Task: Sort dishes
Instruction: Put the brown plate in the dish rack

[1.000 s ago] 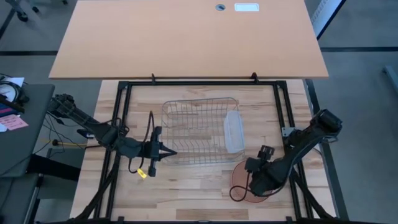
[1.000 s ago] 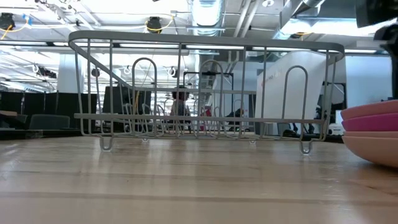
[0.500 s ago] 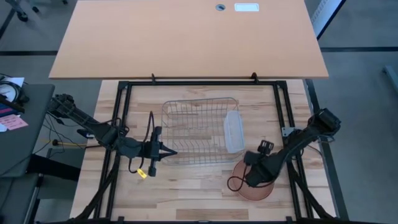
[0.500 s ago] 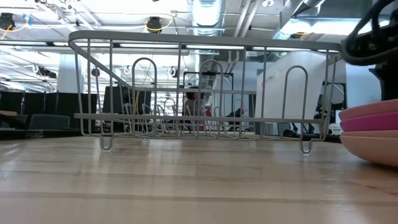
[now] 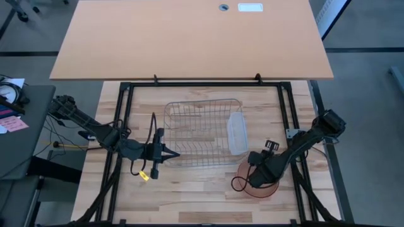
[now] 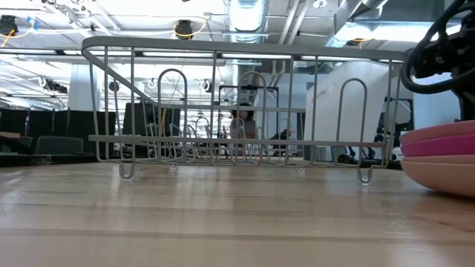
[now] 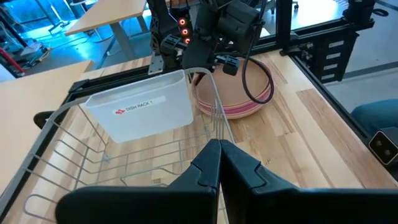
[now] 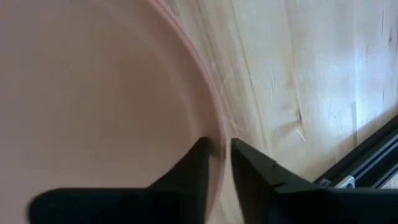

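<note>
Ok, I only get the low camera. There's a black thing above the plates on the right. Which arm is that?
Observer: The right arm. From above, the right gripper is over the far edge of the plates, beside the rack.
Operator: Is it grabbing one?
Observer: Nearly. Its wrist camera shows one finger on each side of the top plate at its rim, with a small gap showing.
Operator: And the other arm?
Observer: The left gripper is at the rack's far end from the plates, shut and holding nothing.
</note>
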